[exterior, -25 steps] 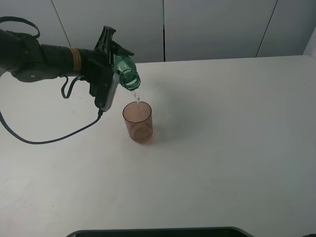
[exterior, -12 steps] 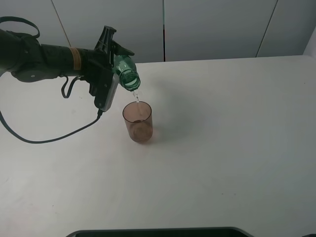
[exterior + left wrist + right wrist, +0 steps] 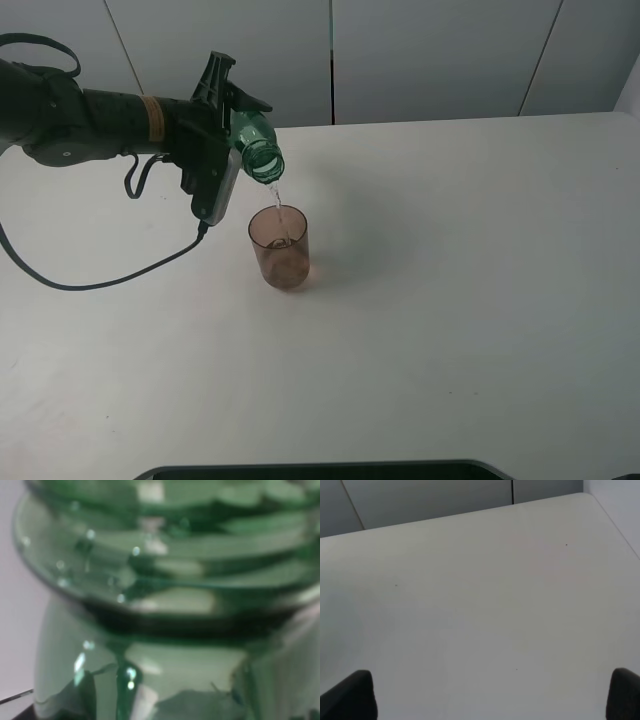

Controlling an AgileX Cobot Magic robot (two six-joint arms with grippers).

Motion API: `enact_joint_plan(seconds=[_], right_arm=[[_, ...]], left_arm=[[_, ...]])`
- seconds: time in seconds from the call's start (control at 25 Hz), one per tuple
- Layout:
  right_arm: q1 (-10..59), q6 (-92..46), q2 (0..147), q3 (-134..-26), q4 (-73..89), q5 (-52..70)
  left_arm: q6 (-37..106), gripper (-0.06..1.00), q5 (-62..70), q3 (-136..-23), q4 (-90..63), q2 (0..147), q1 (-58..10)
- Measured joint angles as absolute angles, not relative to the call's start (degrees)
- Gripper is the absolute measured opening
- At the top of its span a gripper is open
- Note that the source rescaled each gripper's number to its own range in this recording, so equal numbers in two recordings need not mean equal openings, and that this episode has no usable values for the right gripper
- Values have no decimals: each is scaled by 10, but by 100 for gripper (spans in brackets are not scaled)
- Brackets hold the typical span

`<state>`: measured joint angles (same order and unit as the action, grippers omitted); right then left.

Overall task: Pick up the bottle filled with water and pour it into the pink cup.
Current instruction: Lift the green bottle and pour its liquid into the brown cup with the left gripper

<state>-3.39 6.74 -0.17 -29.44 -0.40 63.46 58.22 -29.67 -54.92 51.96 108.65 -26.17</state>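
While the left gripper [image 3: 228, 105] stays clamped on the bottle [image 3: 256, 148], it holds the bottle in the air, tipped well over, with the open mouth lowest and just above the cup [image 3: 279, 250]. The left wrist view shows only blurred green ribbed plastic with small droplets on it, pressed close to the lens. A thin stream of water [image 3: 276, 205] falls from the mouth into the cup, touching neither rim nor wall that I can make out. Against the pictures from a second and half a second ago, arm, bottle tilt and mouth position look unchanged; only the stream now reads as a more continuous line. The cup stands upright on the bench [image 3: 450, 300] in the same spot, with a little water at its bottom. A black cable [image 3: 110, 280] loops from the left wrist across the bench. The right gripper [image 3: 487, 695] hangs well away over bare bench, its two dark tips spread wide apart and holding nothing.
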Motion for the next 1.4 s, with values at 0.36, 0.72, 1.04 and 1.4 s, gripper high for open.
enact_joint_plan(seconds=[0.36,0.72,1.04,1.4], right_arm=[[-34,67,-2,-294,-4,635],[-34,66,-2,-294,-4,635],[-34,66,-2,-294,-4,635],[-34,66,-2,-294,-4,635]], left_arm=[[582,0,-297,-549,520,1087,-262],[582,0,-297,-549,520,1087,-262],[582,0,-298,-549,519,1087,-262],[595,0,-298,-549,511,1087,-262]])
